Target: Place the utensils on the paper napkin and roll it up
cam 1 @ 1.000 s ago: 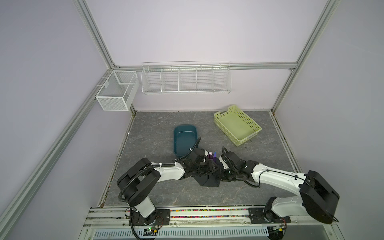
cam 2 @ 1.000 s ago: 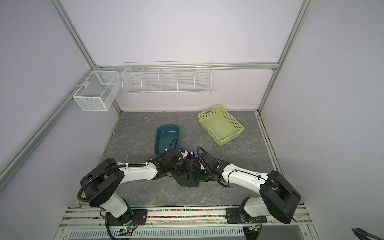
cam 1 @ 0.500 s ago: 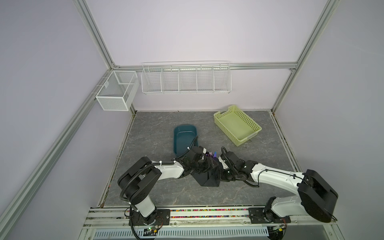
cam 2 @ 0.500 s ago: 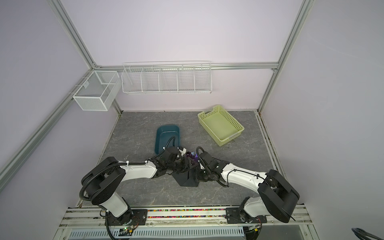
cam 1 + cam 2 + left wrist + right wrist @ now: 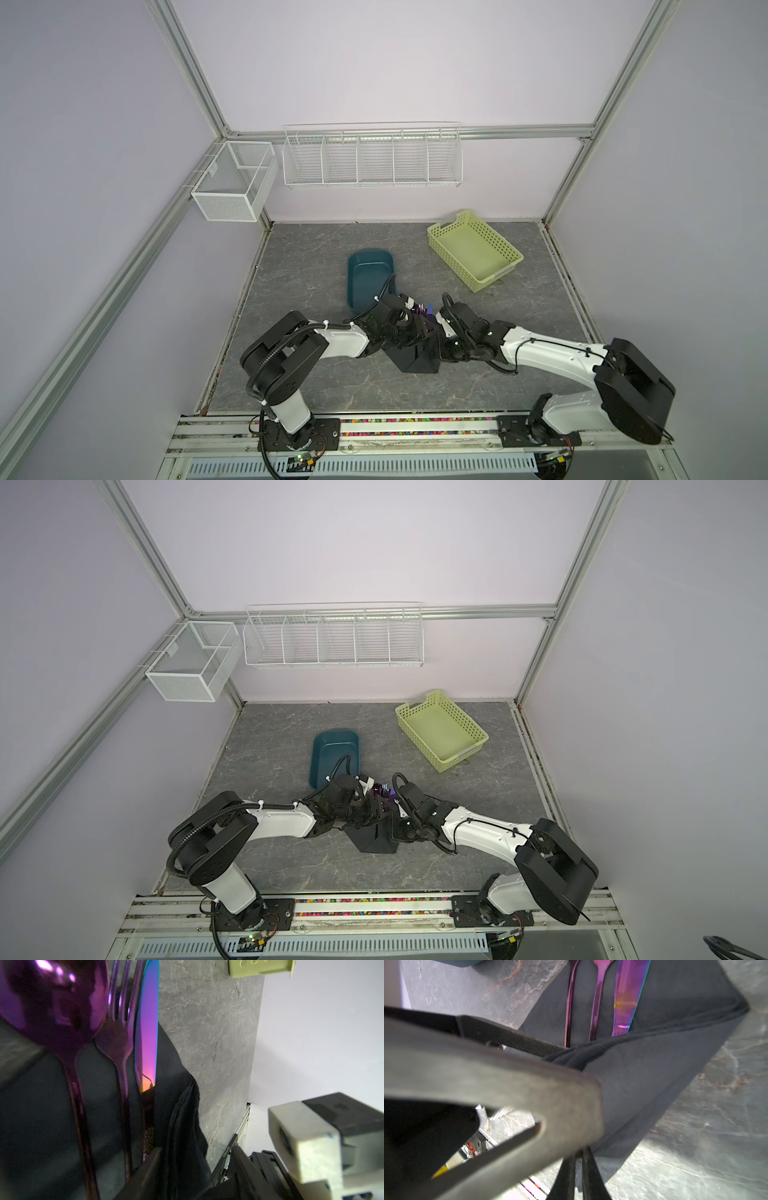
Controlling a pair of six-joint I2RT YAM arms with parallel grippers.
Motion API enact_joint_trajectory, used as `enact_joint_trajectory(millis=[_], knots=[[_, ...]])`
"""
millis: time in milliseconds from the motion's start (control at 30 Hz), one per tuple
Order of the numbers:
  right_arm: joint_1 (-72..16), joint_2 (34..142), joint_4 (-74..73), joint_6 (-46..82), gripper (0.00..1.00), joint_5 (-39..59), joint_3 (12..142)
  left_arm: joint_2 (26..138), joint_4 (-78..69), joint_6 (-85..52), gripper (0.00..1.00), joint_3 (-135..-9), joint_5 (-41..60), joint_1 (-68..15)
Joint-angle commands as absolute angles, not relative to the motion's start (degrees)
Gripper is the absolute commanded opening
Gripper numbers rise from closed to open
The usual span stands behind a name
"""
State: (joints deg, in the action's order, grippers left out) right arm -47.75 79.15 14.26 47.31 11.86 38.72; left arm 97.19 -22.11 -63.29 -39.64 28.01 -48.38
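The paper napkin (image 5: 415,360) lies on the grey tabletop (image 5: 316,270) just beside the teal tub (image 5: 370,266), on the side of the arm bases. In both top views the two arms cover most of it, and only a black wedge shows. It is matte black. One part is folded over the handles of the utensils (image 5: 424,308), and the fold is bunched. The spoon (image 5: 56,1005), fork (image 5: 118,1039) and knife (image 5: 148,1022) lie side by side on it, with their shiny purple heads at the end nearer the tub. Their lower handles are hidden under the fold. The left claw (image 5: 577,1064) is blurred and very close in the right wrist view. Its fingers stand partly apart with the bunched fold between them, but I cannot tell if they press it. The right claw (image 5: 579,1176) is closed almost fully at the napkin's edge. Whether paper is pinched there is not clear.
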Motion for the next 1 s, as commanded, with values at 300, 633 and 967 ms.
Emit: enact_joint_trajectory(millis=[300,633,967], knots=[[-48.1,78.5,14.7,47.1,0.12,12.1,38.2,97.8,-14.6,-57.3,0.44,-42.1,27.2,-48.3],[-48.1,77.4,15.8,47.1,0.12,11.5,38.0,97.9,-14.0,-56.4,0.22,-43.5,26.9,-48.3],[-47.0,74.5,22.8,46.4,0.16,6.6,39.4,95.3,-10.8,-54.7,0.00,-42.7,25.9,-48.3]])
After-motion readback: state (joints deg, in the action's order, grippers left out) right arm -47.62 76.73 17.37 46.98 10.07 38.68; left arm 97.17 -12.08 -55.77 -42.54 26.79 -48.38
